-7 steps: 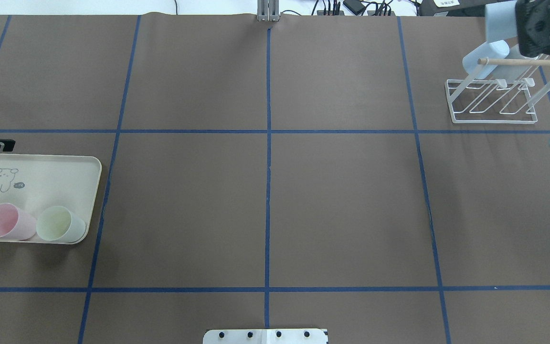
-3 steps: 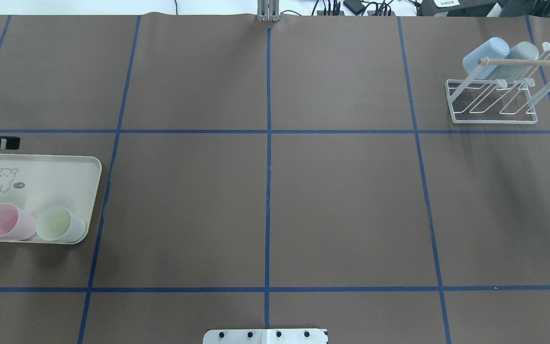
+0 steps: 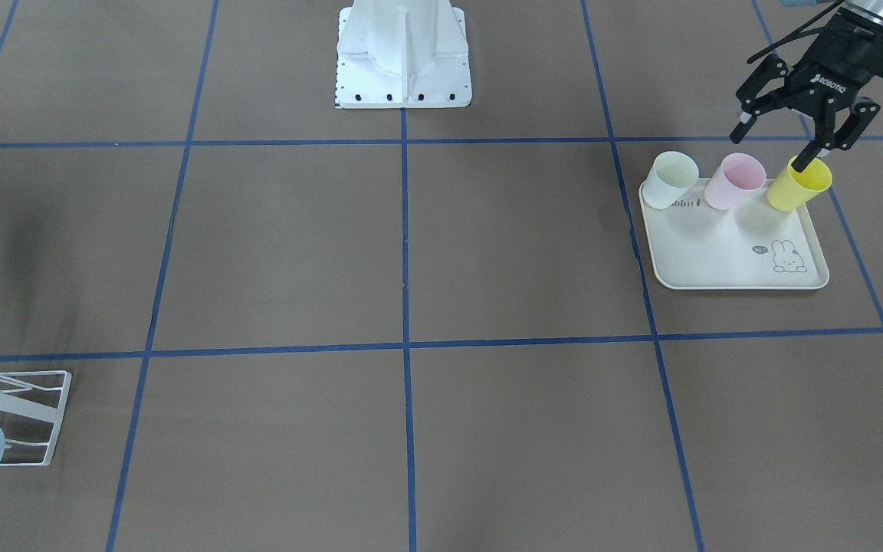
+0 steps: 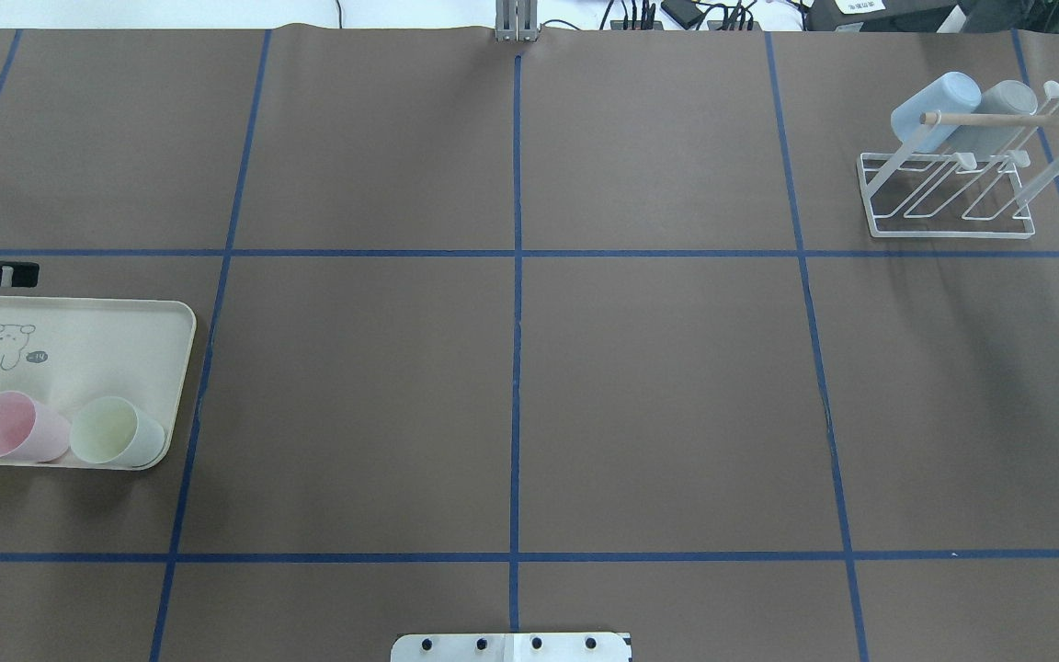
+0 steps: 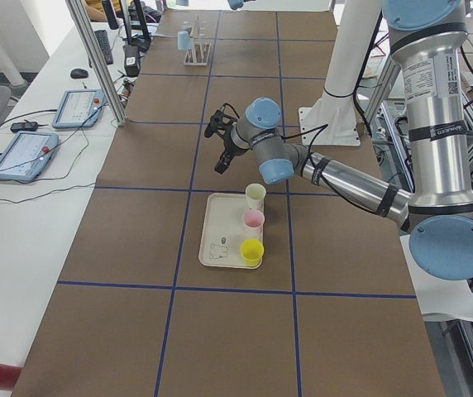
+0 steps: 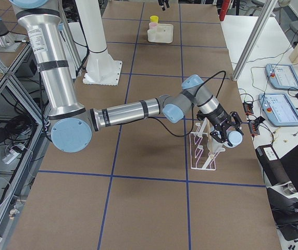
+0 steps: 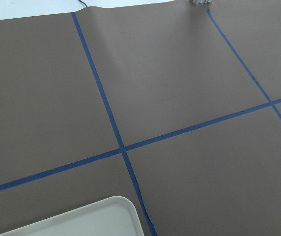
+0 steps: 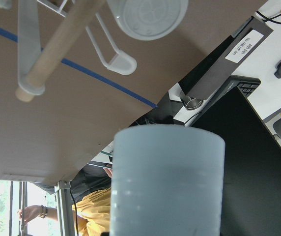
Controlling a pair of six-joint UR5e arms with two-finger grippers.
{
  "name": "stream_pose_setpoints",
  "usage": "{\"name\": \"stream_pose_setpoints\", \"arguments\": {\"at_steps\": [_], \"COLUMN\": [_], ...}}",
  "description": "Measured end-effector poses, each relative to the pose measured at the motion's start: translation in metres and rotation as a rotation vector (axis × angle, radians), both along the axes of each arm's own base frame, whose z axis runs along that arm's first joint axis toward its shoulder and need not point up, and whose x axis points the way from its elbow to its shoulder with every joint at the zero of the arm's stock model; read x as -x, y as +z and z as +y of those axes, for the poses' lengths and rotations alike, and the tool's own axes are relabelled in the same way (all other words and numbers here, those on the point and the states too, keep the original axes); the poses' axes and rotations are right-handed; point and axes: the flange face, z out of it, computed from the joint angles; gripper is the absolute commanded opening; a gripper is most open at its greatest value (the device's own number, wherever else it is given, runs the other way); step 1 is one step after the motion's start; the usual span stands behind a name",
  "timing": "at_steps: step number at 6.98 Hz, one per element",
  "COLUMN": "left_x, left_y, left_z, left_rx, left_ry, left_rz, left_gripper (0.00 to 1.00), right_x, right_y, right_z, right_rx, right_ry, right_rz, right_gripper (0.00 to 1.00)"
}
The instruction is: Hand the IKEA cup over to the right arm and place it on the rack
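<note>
Left gripper (image 3: pixel 768 152) is hanging wide open and empty over the cream rabbit-print tray (image 3: pixel 725 253), while the right gripper (image 6: pixel 227 131) is hovering just beside the white wire rack (image 4: pixel 952 235) — it is clamping a pale blue cup. The pale blue IKEA cup (image 8: pixel 167 182) is sitting at the right gripper's tip, up off the table (image 4: pixel 658 395). A blue cup (image 4: pixel 934 110) and a grey-blue cup (image 4: pixel 998 106) are slanting bottom-up on the rack, and a yellow cup (image 3: pixel 798 188), a pink cup (image 3: pixel 734 182) and a pale green cup (image 3: pixel 670 180) are standing in a row on the tray.
</note>
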Motion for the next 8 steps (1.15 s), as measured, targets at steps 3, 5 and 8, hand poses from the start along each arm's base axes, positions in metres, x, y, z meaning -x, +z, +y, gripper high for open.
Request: {"name": "stream_pose_setpoints", "arguments": {"at_steps": [3, 5, 8], "left_x": [0.000, 0.000, 0.000], "left_y": [0.003, 0.003, 0.003], "left_z": [-0.001, -0.001, -0.001], "left_rx": [0.003, 0.001, 0.000], "left_ry": [-0.001, -0.001, 0.000], "left_rz": [-0.003, -0.001, 0.000], "left_gripper": [1.00, 1.00, 1.00], "right_x": [0.046, 0.055, 0.054], "right_y": [0.009, 0.019, 0.038], "right_z": [-0.001, 0.001, 0.001], "right_rx": [-0.024, -0.020, -0.002], "right_ry": [-0.046, -0.069, -0.055], "right_rz": [0.094, 0.140, 0.180], "right_gripper": [0.00, 0.00, 0.00]}}
